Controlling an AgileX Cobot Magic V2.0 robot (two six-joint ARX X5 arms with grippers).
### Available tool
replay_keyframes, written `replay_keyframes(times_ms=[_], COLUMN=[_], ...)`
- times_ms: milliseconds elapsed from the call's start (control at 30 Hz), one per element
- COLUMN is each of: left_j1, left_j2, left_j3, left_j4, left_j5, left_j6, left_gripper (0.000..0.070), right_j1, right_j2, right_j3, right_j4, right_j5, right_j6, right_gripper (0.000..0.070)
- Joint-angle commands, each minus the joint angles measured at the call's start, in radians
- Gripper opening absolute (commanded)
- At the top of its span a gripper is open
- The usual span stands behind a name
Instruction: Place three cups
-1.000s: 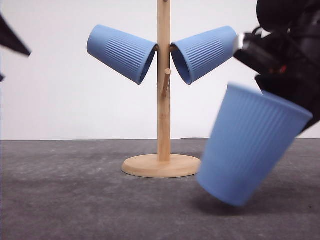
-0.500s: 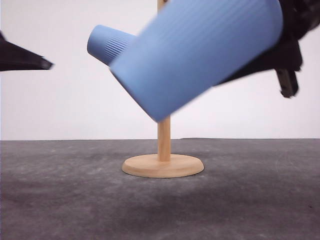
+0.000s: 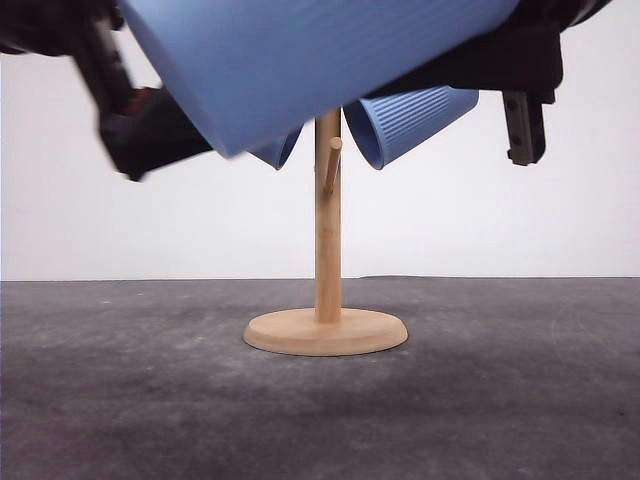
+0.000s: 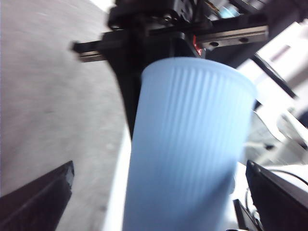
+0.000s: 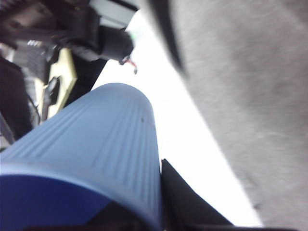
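Note:
My right gripper (image 3: 505, 60) is shut on a light-blue ribbed cup (image 3: 300, 50), which lies tilted on its side high in front of the wooden rack (image 3: 327, 220). In the right wrist view the cup (image 5: 101, 154) lies against a dark finger (image 5: 187, 202). My left gripper (image 3: 140, 130) is at the cup's base end. In the left wrist view it stands open (image 4: 160, 166), its fingers on either side of the cup (image 4: 187, 144) and apart from it. A second cup (image 3: 410, 120) hangs on the rack's right peg. A third cup (image 3: 285, 150) on the left is mostly hidden.
The rack's round base (image 3: 325, 331) stands mid-table on the dark grey tabletop (image 3: 120, 400). A short bare peg (image 3: 332, 165) juts from the pole toward the camera. A white wall is behind.
My right gripper has lifted the cup from near the table up and to the left, tipping it onto its side. My left gripper has come in from the left to the cup's base end.

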Motion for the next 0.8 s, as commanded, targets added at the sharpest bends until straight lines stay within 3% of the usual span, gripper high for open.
replay_keyframes(times_ms=[0,433,700,767], left_j1=[-0.033,-0.218,-0.243,-0.243], left_j2=[0.032,0.13,0.133,0.133], left_j3=[0.029,0.074,0.074,0.074], left_j4=[0.029,0.033,0.035,0.036], left_j5=[0.018,0.033,-0.037,-0.058], left_j6=[-0.022,-0.028,-0.027,-0.028], left_gripper=[0.07,0.07,0.07,0.0662], right_j1=[0.018,0.042,0.042,0.042], right_j2=[0.006,0.006,0.006,0.006], right_j3=[0.018,0.018,0.018,0.018], right_j4=[0.007,0.007,0.007,0.007], right_j5=[-0.014,-0.083,-0.089,-0.102], right_j6=[-0.011,-0.006,-0.011,-0.011], right_gripper=[0.0,0.0,0.0,0.0])
